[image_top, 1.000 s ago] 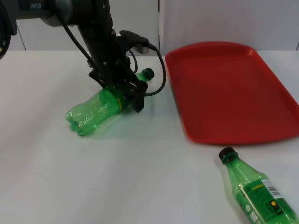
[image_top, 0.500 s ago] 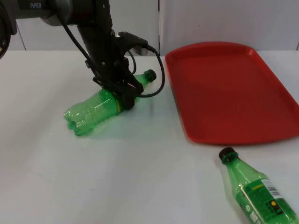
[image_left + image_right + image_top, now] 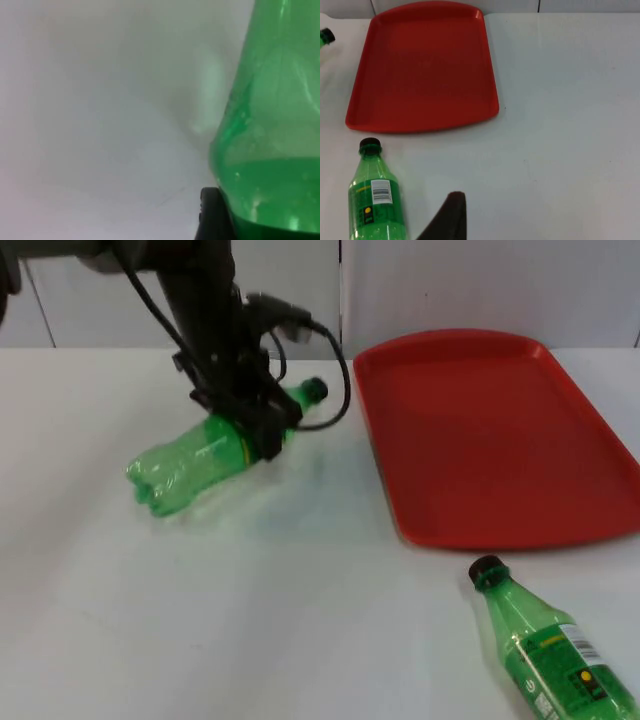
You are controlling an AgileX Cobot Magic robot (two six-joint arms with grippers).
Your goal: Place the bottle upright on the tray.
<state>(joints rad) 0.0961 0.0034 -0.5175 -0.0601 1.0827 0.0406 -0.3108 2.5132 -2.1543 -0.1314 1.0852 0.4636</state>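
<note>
- A labelled green bottle [image 3: 190, 458] is held tilted just above the white counter [image 3: 300, 620], left of the red tray [image 3: 490, 430].
- The left gripper [image 3: 262, 425] has its fingers clenched around the bottle's upper body.
- A second, labelled bottle [image 3: 545, 650] lies near the tray's front edge.
- The right arm waits; its fingers are parted.

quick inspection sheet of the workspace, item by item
surface: white table, bare in the middle
bottle: labelled green bottle lifted and tilted, held by its neck end
tray: red tray empty
clutter: labelled green bottle lying near the tray's front edge
left gripper: left gripper shut on the lifted bottle
right gripper: waiting, held well above the table
cables: nothing noted
surroundings: grey partition wall behind the table
</note>
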